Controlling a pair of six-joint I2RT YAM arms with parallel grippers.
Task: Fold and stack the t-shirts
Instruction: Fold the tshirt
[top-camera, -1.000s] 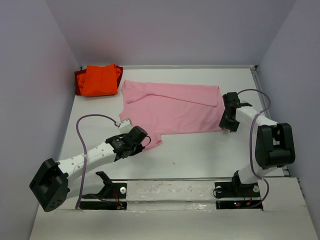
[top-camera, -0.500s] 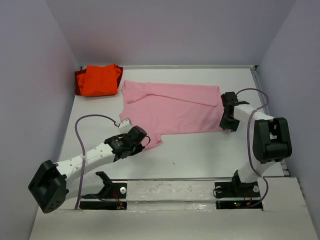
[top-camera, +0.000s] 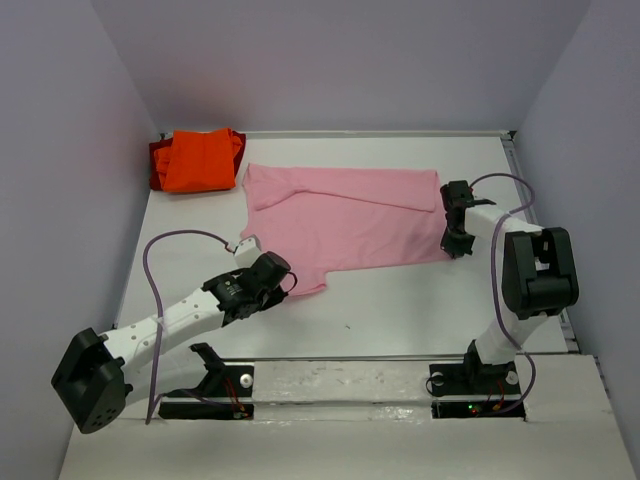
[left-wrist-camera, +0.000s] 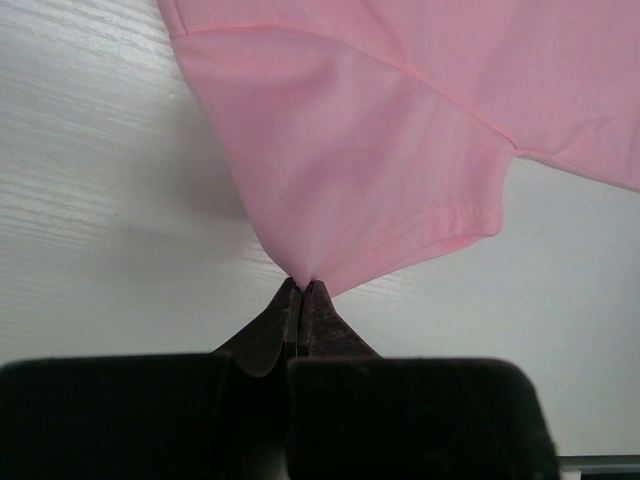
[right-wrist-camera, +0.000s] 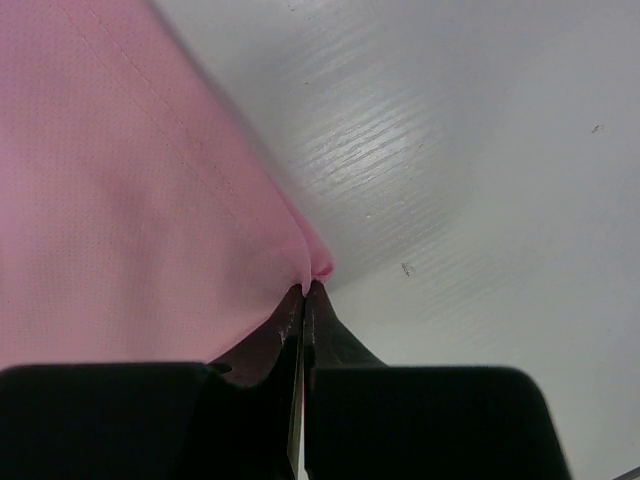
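While the white tabletop (top-camera: 400, 300) carries a pink t-shirt (top-camera: 340, 215) spread across its middle and orange t-shirts (top-camera: 198, 160) heaped in its far-left corner, we pinch the pink one's sleeve with our left gripper (left-wrist-camera: 301, 290) and its right edge with our right gripper (right-wrist-camera: 305, 290).

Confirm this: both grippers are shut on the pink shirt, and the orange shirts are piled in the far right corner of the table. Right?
No. The left gripper and right gripper are shut on the pink shirt, but the orange shirts are piled in the far left corner of the table, not the right, as the top external view shows.
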